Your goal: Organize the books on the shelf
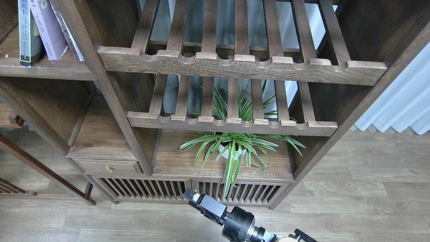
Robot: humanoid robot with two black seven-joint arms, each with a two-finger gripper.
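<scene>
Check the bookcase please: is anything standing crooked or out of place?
Yes. On the top-left shelf, the lavender book and the one left of it lean to the right instead of standing upright. The potted plant looks tidy and nothing is spilled.

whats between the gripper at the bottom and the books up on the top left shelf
In the head view, between the gripper and the books stands the bookcase's slanting dark post, with a small brass-knobbed drawer lower down. No loose object lies between.

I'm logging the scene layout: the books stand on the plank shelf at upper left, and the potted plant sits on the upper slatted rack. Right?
Not quite. The head view shows the potted plant on the solid surface below the lower slatted rack, not on the upper one. The books do stand on the plank shelf.
</scene>
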